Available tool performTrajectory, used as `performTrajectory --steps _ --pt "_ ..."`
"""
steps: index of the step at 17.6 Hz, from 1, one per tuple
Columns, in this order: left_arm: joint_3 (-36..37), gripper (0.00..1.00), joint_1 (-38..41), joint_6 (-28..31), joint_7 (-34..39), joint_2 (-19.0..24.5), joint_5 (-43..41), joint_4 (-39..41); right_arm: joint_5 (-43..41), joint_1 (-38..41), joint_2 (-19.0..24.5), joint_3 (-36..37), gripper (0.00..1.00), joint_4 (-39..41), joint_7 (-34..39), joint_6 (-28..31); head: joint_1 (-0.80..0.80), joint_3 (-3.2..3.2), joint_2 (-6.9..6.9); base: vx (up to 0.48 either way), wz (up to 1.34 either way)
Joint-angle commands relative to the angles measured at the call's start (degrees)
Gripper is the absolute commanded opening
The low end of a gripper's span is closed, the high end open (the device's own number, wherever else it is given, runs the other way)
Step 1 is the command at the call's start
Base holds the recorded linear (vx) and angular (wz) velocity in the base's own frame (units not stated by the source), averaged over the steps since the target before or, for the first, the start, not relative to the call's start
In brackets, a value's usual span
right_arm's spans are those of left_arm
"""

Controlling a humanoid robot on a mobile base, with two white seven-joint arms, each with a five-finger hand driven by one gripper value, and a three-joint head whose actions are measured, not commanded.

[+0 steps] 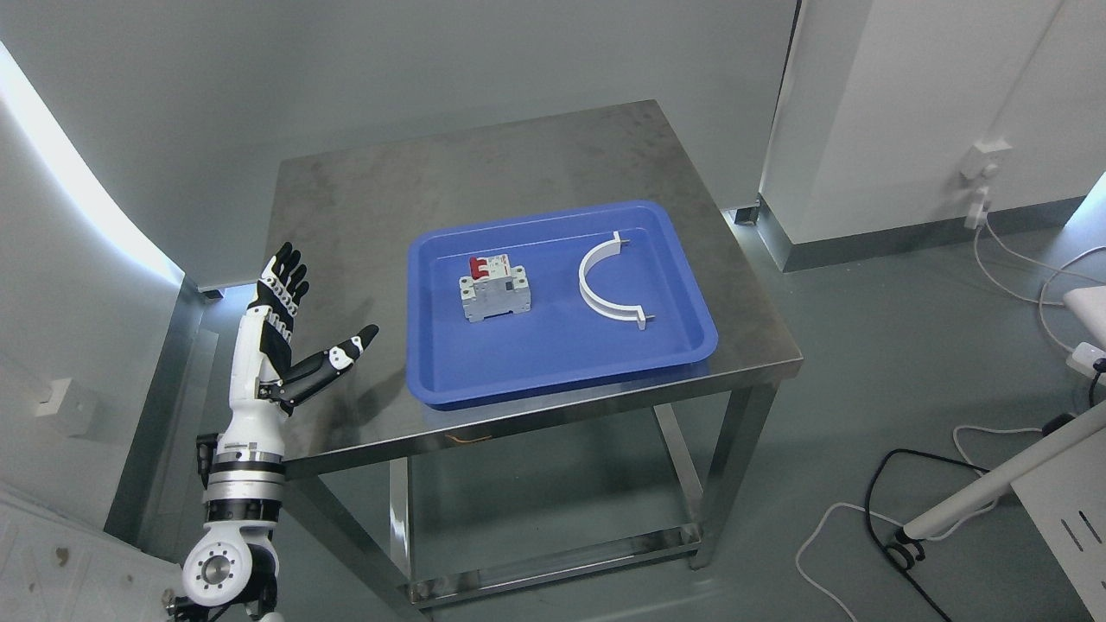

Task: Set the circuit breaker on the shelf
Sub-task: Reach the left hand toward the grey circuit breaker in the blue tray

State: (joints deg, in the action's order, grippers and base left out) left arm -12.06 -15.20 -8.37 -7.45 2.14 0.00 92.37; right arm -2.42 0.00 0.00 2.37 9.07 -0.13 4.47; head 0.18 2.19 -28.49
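The left hand (pixel 289 333) was up at the table's (pixel 363 199) left edge, fingers spread wide and holding nothing. The circuit breaker (pixel 493 288) stood in the blue tray (pixel 553 367), at about two o'clock from the hand and well apart from it. A white curved clamp (pixel 607 282) lay at three o'clock from the breaker. No shelf showed. The hand could bump the tray rim while reaching, or the small breaker could tip over if the fingers pushed it first.
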Motion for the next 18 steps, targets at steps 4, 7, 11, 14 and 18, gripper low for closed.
performTrajectory --steps 4,7,11,14,18 --pt "0.7 1.00 -2.4 -0.1 -1.1 1.1 1.8 -0.3 0.0 1.0 -1.0 0.0 1.00 0.1 0.0 -1.7 0.00 0.00 0.00 0.000 0.00" --pt "5.5 1.00 -7.5 0.5 -11.5 6.5 0.5 -0.9 0.0 1.0 -1.0 0.0 1.00 0.0 0.0 -1.7 0.00 0.00 0.00 0.000 0.00" --pt "10.5 1.00 -15.0 0.9 -23.8 13.5 -10.7 -7.4 0.0 1.0 -1.0 0.0 1.00 0.0 0.0 -1.7 0.00 0.00 0.00 0.000 0.00" --pt "11.3 0.99 -19.2 6.0 -29.2 12.9 -17.6 -8.9 0.0 1.0 -1.0 0.0 1.00 0.0 0.0 -1.7 0.00 0.00 0.00 0.000 0.00" --pt "18.3 0.99 -25.7 16.0 -30.9 11.9 -20.5 -9.7 0.0 1.0 -1.0 0.0 1.00 0.1 0.0 -1.7 0.00 0.00 0.00 0.000 0.00"
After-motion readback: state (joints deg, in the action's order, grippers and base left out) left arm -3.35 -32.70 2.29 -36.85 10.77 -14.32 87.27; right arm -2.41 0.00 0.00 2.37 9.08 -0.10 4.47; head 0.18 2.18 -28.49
